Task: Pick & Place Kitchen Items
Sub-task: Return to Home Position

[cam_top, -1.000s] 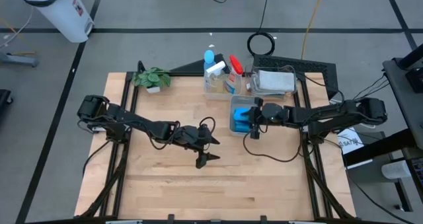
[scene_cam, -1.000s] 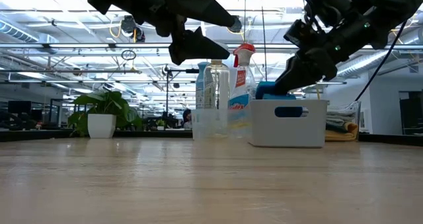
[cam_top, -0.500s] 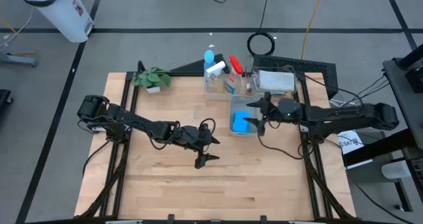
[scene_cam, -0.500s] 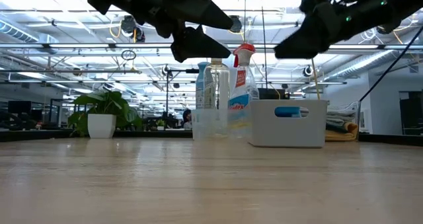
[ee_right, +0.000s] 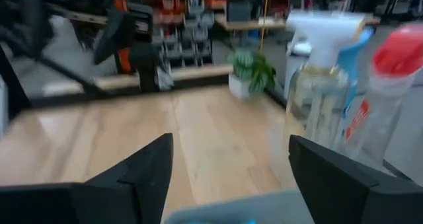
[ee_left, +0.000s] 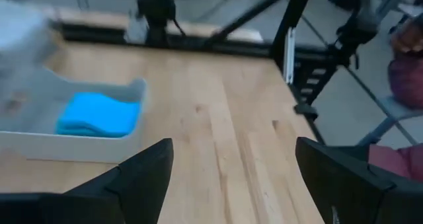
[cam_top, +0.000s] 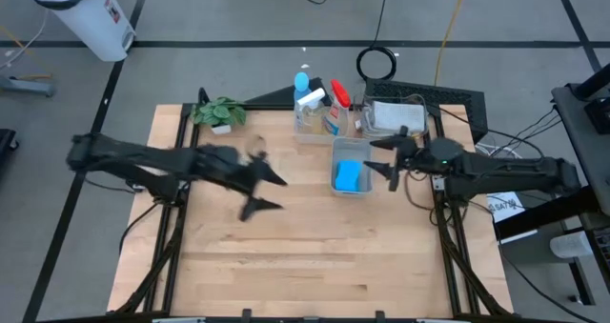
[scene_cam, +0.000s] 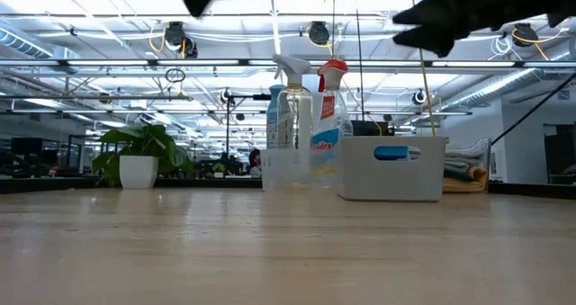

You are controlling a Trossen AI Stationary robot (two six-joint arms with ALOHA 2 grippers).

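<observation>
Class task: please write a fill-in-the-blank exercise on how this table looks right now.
The sponge lying in the bin is ____ in colour.
The left gripper and the right gripper are both empty and ____.
The potted plant stands on the ____ arm's side of the table.
Missing words: blue; open; left.

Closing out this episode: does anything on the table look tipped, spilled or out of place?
Nothing stands out. The blue sponge lies inside the gray bin, the spray bottles and potted plant stand upright, and the left end effector and right end effector hang open and empty above the table.
</observation>
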